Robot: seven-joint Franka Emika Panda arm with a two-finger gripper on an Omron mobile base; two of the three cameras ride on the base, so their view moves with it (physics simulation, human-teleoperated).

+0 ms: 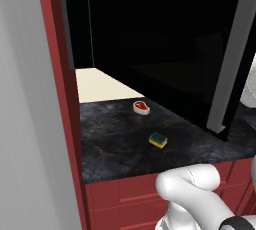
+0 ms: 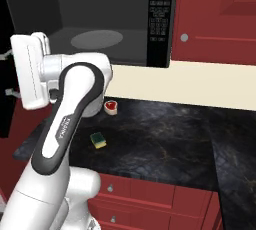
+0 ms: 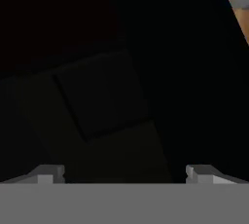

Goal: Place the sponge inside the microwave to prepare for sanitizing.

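On the dark counter the sponge lies untouched, green side up, just in front of a red steak-shaped piece. Above, the microwave stands with its door swung open and the turntable bare. Facing what looks like the dark door, the claw has its tips spread wide, holding nothing. Picking up and placing both remain.

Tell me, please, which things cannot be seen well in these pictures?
- Gripper: in the hand view the tips stand wide apart with nothing between; the dark door surface ahead shows no detail.
- Microwave: the arm covers the cavity's left part in the right base view.
- Sponge: small; surface texture unreadable.
- Red-and-white piece: partly behind the arm in the right base view.
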